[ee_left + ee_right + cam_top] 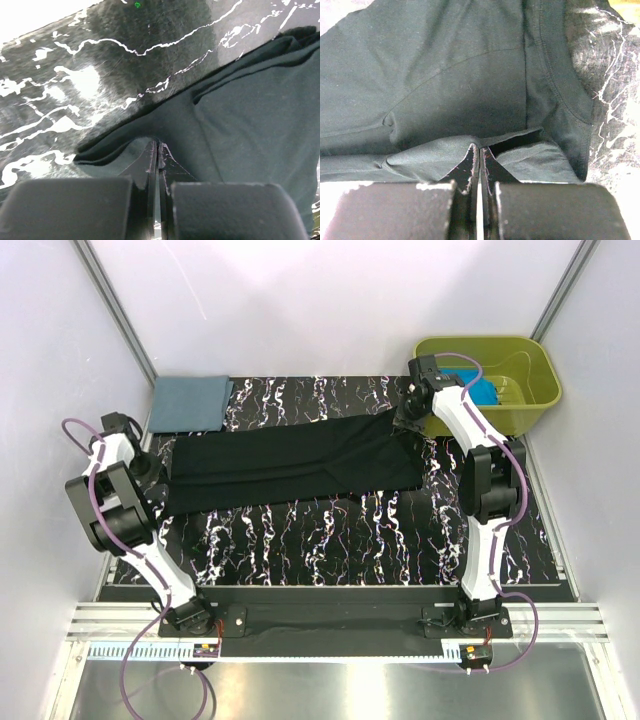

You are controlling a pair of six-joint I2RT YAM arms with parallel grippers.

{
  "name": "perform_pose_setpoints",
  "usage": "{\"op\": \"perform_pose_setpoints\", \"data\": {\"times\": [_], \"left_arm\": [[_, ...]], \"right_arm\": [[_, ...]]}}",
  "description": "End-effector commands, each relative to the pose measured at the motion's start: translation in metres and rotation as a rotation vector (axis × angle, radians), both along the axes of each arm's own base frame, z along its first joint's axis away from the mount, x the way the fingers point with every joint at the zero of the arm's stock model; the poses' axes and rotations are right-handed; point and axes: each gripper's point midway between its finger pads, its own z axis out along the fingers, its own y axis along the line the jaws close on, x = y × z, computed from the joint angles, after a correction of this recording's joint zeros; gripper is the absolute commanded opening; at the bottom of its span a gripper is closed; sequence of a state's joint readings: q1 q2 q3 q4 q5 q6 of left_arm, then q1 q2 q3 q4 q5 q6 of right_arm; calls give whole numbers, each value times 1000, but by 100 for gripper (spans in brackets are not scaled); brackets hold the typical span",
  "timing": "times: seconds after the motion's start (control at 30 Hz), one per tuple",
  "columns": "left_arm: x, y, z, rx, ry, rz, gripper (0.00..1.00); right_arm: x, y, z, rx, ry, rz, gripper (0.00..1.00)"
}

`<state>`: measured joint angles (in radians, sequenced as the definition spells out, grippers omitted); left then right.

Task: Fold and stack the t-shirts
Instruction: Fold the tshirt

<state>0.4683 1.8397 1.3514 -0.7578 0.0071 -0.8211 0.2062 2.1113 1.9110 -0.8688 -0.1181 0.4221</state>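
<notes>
Two pinches on black t-shirt [290, 465]: left gripper [157, 150] at one end, right gripper [481, 150] at other (both squeezed tight).

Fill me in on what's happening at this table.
Two robot arms are folding the black t-shirt, which lies as a long strip across the marbled table. The left gripper has its jaws shut on the strip's left end, the right gripper on its collar end. A grey-blue t-shirt sits folded at the far left corner, and a turquoise t-shirt is in the olive tub.
</notes>
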Motion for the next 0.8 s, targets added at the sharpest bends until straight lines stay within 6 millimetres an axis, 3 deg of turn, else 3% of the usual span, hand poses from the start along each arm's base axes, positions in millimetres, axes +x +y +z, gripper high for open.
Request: {"op": "perform_pose_setpoints", "data": {"times": [0.0,0.3,0.77], "left_arm": [[21,4,9,-1,-51,5,0],[31,7,14,22,-65,0,0],[40,12,-4,7,-33,20,0]], "right_arm": [[14,-5,16,1,-53,-2,0],[16,-17,12,-59,-60,-37,0],[31,-13,-2,-62,-58,-17,0]]}}
